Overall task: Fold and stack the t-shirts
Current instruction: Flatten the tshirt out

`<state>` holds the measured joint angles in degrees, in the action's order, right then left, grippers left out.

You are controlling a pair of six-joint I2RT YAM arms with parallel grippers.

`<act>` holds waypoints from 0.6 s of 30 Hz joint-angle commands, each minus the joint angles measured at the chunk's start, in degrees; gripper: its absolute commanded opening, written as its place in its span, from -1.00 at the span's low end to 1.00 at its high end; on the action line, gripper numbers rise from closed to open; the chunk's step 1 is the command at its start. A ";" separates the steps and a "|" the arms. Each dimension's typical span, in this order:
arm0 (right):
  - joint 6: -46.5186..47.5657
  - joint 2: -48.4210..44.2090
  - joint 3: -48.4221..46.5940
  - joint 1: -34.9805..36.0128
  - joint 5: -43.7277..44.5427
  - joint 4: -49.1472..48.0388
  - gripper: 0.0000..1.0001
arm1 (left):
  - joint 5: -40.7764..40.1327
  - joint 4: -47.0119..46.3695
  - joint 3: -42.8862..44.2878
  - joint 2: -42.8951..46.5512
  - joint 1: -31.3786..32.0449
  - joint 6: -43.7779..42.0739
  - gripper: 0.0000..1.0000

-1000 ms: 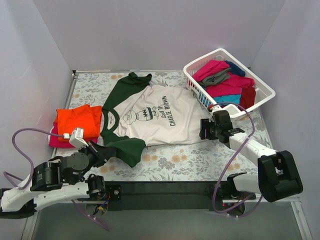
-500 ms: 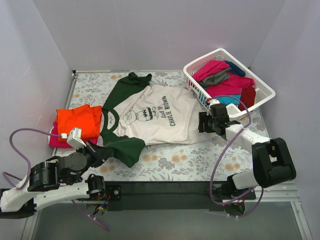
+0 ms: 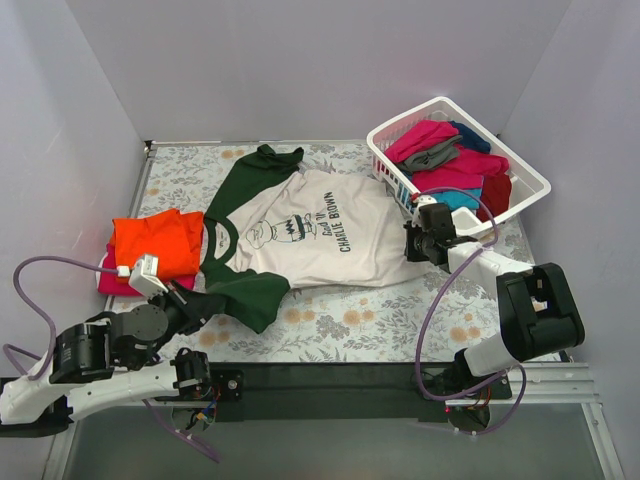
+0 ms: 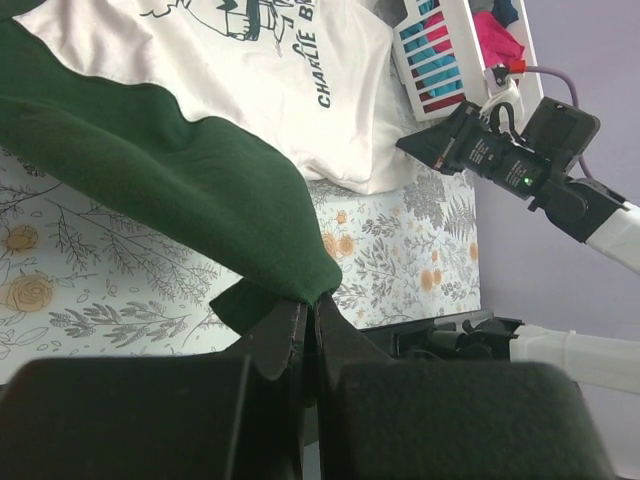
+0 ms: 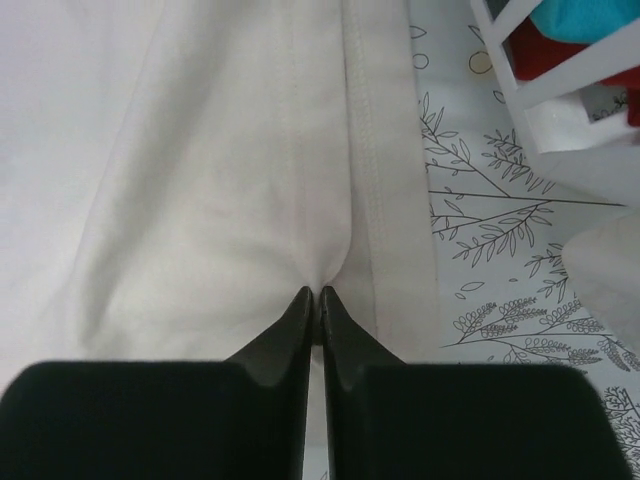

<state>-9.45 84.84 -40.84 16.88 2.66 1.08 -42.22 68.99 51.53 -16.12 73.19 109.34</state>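
Both grippers were pinched tight on the cream-white shirt [image 3: 320,235]. Our left gripper [image 4: 310,300] clamped the end of its dark green sleeve [image 4: 170,180], and our right gripper [image 5: 318,292] held a raised ridge of cloth just inside the hem [image 5: 365,150], near the basket [image 3: 530,178]. The shirt lay print-up across the middle of the table cover [image 3: 350,322]. We judged the holds sat at opposite ends so the cloth could be drawn flat and folded. The orange shirt [image 3: 155,243], folded at the left on something magenta, marked where the stack belonged.
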 commanded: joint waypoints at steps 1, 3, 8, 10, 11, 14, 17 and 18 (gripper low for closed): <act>0.58 -0.11 -3.28 -0.27 -0.37 -2.58 -0.97 | -1.03 1.32 1.91 0.74 -0.24 0.17 -1.00; 0.58 -0.11 -3.89 -0.27 0.76 -2.58 -0.97 | -0.76 1.58 2.43 0.21 -0.24 0.08 -1.00; 1.45 0.15 -5.83 -0.19 4.46 -2.40 -0.97 | -0.50 3.25 3.75 -1.11 -0.33 0.43 -1.00; 1.63 0.41 -6.27 -0.19 5.52 -2.40 -0.97 | -0.32 3.34 3.93 -1.02 -0.33 0.44 -1.00; 1.80 0.50 -6.70 -0.19 5.87 -2.31 -0.97 | -0.24 3.43 3.93 -1.02 -0.33 0.35 -1.00; 2.07 1.38 -7.41 -0.19 7.19 -2.31 -0.97 | -0.06 3.52 4.11 -0.93 -0.33 0.35 -1.00; 2.42 2.35 -8.73 -0.19 7.89 -2.31 -0.97 | 0.38 4.04 4.37 -0.84 -0.33 0.52 -1.00; 2.42 2.96 -9.51 -0.19 7.46 -2.31 -0.97 | 0.47 4.05 4.37 -0.93 -0.41 0.52 -1.00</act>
<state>-8.27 86.72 -47.13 16.88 8.45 0.91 -41.47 71.99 54.17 -16.03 73.19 109.54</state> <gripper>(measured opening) 0.021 0.022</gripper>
